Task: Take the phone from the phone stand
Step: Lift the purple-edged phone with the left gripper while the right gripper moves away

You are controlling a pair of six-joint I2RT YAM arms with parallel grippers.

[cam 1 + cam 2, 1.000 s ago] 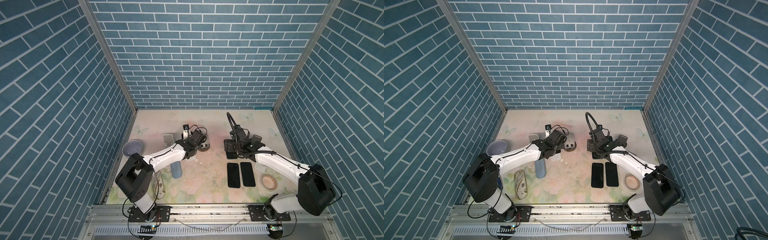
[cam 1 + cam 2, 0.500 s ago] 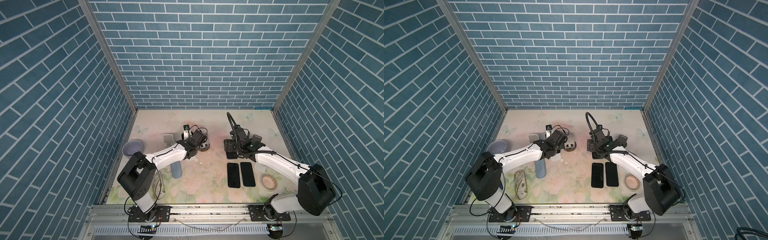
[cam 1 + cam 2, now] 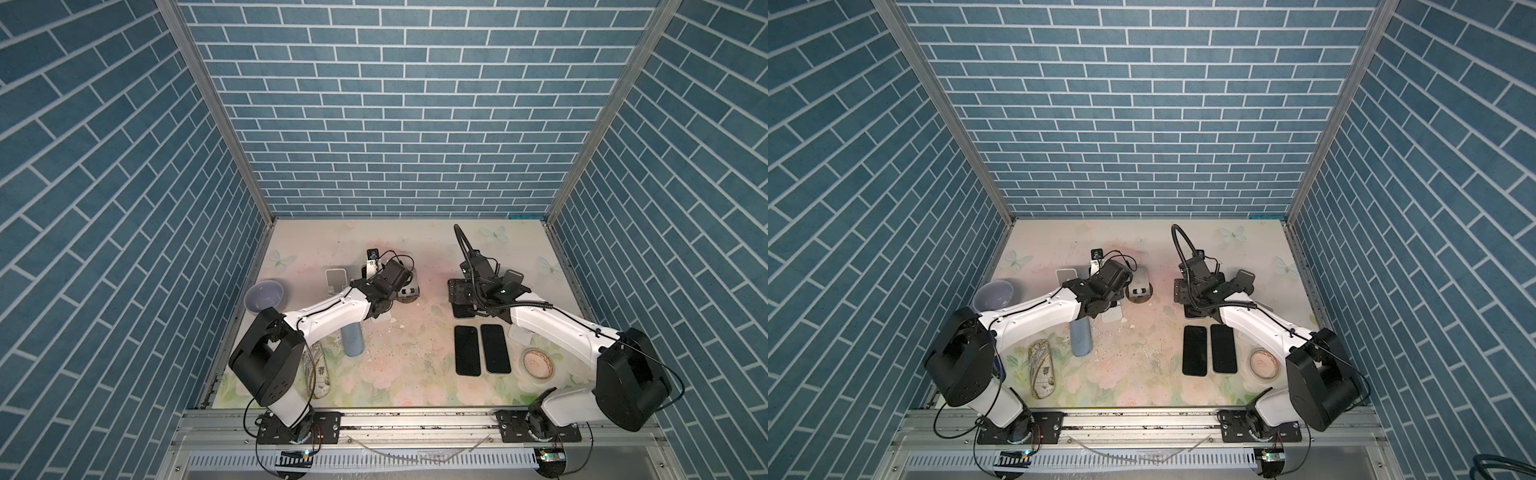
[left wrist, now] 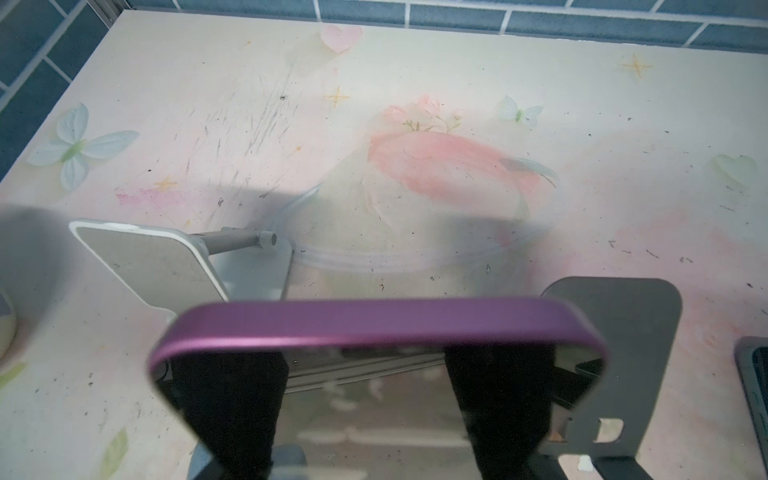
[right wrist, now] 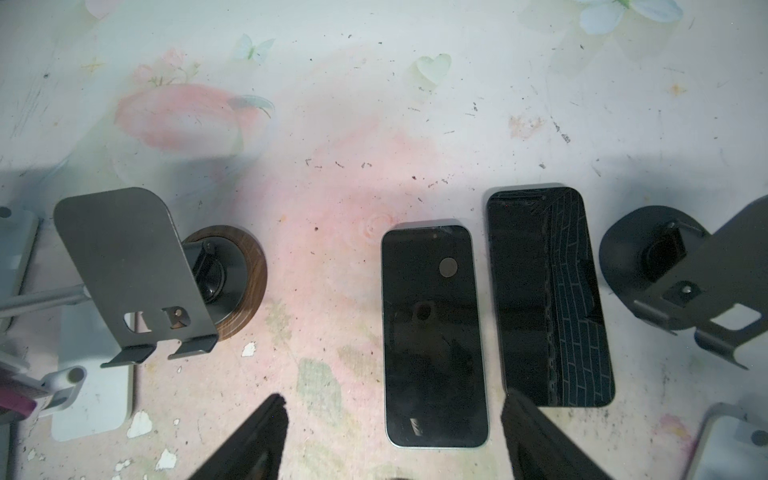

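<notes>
A purple-edged phone [image 4: 374, 324] fills the near part of the left wrist view, and my left gripper [image 4: 365, 374] is shut on it, its dark fingers [image 4: 232, 407] showing against the glossy face. In both top views that gripper [image 3: 384, 286] [image 3: 1104, 286] covers the phone, above the white phone stand [image 3: 381, 321] [image 5: 95, 395]. I cannot tell whether the phone still rests on the stand. My right gripper [image 5: 390, 405] [image 3: 463, 299] hangs open and empty over the table, at the near ends of two flat dark phones [image 5: 432, 332] [image 5: 548, 299].
A dark stand on a wooden base [image 3: 409, 291] [image 4: 615, 353] is just right of the left gripper, a silver stand [image 3: 336, 280] to its left. A bowl [image 3: 264, 295], blue cylinder [image 3: 352, 338], patterned case [image 3: 1042, 370], tape roll [image 3: 538, 363] and black stand [image 5: 665, 270] surround.
My left gripper has closed on the phone, and its arm has shifted slightly. The right arm and the two flat phones have not moved.
</notes>
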